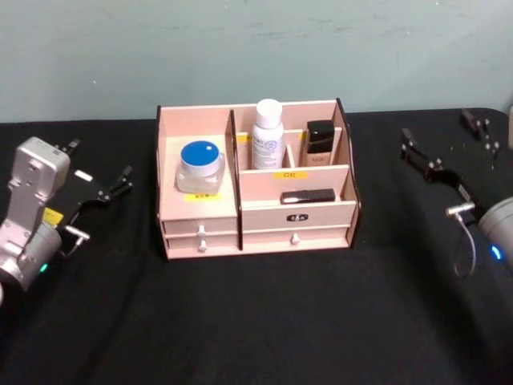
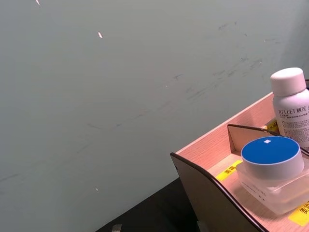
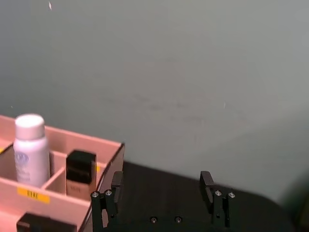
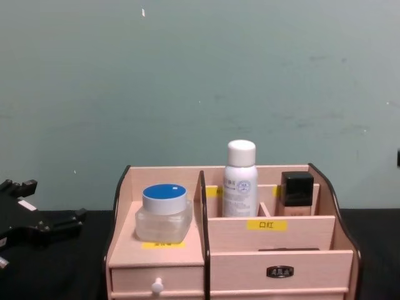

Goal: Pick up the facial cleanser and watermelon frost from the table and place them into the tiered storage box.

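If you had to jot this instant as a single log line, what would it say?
left gripper: open, left of tiered storage box | right gripper: open, right of it | blue-lidded jar, white bottle: inside box

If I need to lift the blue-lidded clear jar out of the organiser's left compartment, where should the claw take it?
Grip the round blue lid of the blue-lidded clear jar from straight above. It stands upright with the lid topmost, while the pale wooden organiser walls hem in its sides. The left claw, open above the table, is nearer.
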You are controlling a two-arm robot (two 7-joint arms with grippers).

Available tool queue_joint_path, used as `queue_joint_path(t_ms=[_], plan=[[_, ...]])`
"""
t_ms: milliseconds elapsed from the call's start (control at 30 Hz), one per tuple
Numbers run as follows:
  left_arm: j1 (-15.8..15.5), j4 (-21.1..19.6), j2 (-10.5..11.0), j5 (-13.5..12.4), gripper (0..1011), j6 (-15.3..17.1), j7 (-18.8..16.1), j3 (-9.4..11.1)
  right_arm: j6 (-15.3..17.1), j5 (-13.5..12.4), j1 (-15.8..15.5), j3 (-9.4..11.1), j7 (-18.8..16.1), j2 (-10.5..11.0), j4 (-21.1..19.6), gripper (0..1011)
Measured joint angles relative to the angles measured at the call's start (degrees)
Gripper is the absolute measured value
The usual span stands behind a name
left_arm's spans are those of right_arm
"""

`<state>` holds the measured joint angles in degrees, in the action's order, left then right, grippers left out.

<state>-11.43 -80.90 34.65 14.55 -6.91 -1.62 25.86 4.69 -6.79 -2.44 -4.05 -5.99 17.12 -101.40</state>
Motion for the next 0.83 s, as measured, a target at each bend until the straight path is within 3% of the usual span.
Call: queue_joint_path(t_ms=[100, 833], plan=[[0.0, 0.0, 0.0, 0.0, 1010, 0.0, 0.01, 0.0, 0.0, -1.54, 0.2, 0.54, -1.54, -0.61, 2.3, 1003], [0.0, 0.0, 0.0, 0.0, 1010, 0.0, 0.0, 0.0, 0.01, -1.04, 0.09, 0.33, -0.97, -0.31, 1.29, 1002]])
